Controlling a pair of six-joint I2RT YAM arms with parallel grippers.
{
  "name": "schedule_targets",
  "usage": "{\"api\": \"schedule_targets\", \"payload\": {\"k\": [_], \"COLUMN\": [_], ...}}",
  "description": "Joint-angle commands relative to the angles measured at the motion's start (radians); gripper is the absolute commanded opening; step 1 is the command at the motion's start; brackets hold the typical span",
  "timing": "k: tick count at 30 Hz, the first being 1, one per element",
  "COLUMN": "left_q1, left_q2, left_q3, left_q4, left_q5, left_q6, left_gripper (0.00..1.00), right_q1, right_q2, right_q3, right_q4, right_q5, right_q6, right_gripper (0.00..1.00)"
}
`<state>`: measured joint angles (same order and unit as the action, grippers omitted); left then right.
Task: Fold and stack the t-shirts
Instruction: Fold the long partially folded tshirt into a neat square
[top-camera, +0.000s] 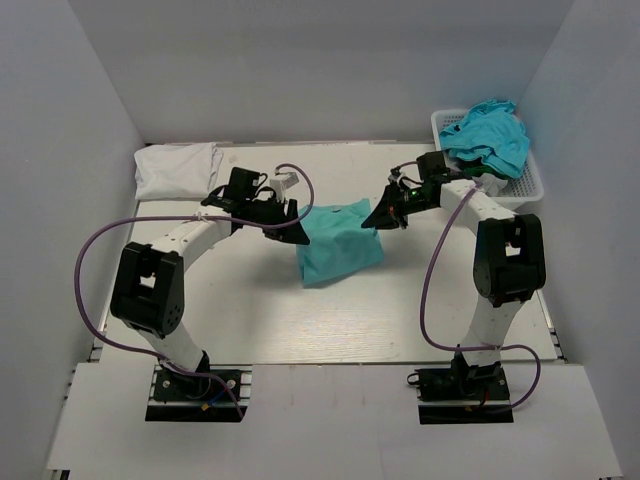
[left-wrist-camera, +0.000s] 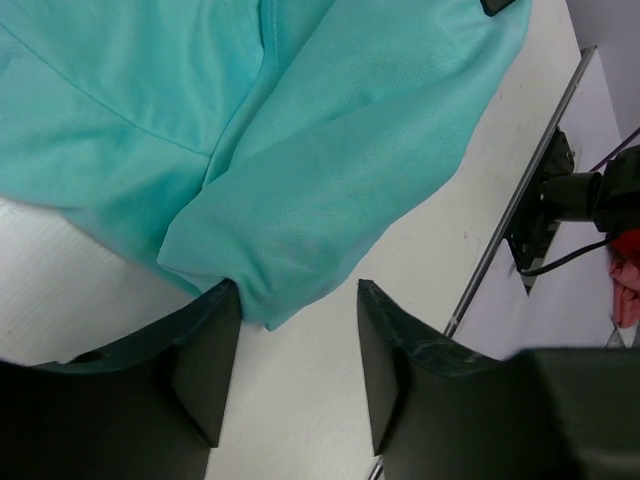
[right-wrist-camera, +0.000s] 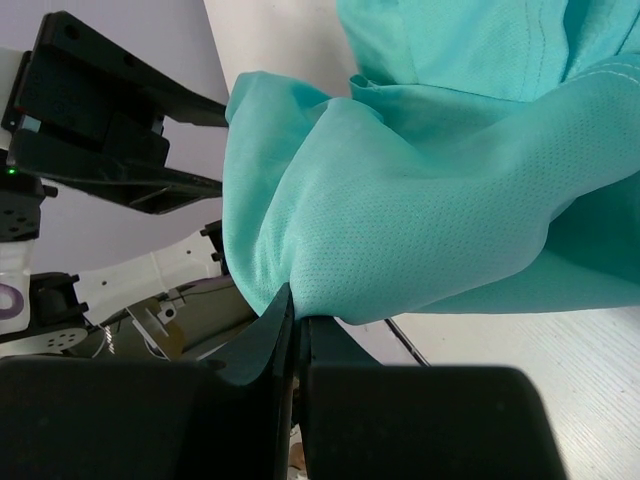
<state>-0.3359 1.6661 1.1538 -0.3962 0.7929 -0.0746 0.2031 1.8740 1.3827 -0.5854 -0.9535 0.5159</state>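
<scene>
A mint-green t-shirt (top-camera: 340, 245) is lying partly folded in the middle of the white table (top-camera: 300, 320), and both arms are reaching in toward it from either side. At the far left corner a white t-shirt (top-camera: 178, 168) is sitting folded flat, close beside the left arm's wrist but not touching the mint one. At the far right corner a white mesh basket (top-camera: 532, 186) is holding a loose heap of turquoise-blue t-shirts (top-camera: 490, 138), spilling above its rim, just behind the right arm's wrist. A purple cable (top-camera: 90, 250) is looping wide off the left arm, and another is hanging beside the right arm. The left gripper (left-wrist-camera: 298, 300) is hovering well above the table at the shirt's left side with its fingers (left-wrist-camera: 200, 370) spread apart; a folded corner of the mint fabric is poking into the gap, brushing the tip of one finger, with bare table showing under the rest of the gap. The right gripper (right-wrist-camera: 296, 310) is pressing its fingers together on a bunched fold at the shirt's right edge, and the cloth is billowing up from that pinch. Both arms are bending at the elbow, forearms angling inward, wrists tipping down toward the cloth.
</scene>
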Motion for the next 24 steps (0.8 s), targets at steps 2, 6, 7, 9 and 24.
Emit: {"api": "schedule_targets", "payload": {"k": [2,6,7,9,24], "left_q1": [-0.005,-0.005,-0.005,-0.005,-0.005], "left_q2": [-0.002,-0.011,-0.02,-0.029,-0.235], "left_q3": [0.001,0.001,-0.008,-0.008,0.018], "left_q4": [-0.017,-0.006,-0.006,0.007,0.082], "left_q5": [-0.003,-0.014,-0.014,-0.044,-0.189], "left_q6": [0.016,0.004,-0.007,-0.03,-0.186], "left_gripper": [0.52,0.16,0.07,0.0,0.0], "right_q1": [-0.002,-0.002,-0.002,-0.004,-0.007], "right_q2": [-0.05,-0.053,-0.055,-0.056,-0.053], "right_q3": [-0.01,-0.01,-0.008,-0.007,0.113], "right_q4": [0.021,0.029,0.029,0.035,0.041], "right_q5": [-0.039,-0.042,-0.042,-0.039,-0.111], "right_q6": [0.001,0.001,0.004,0.004,0.015], "right_gripper": [0.0,0.0,0.0,0.0,0.0]}}
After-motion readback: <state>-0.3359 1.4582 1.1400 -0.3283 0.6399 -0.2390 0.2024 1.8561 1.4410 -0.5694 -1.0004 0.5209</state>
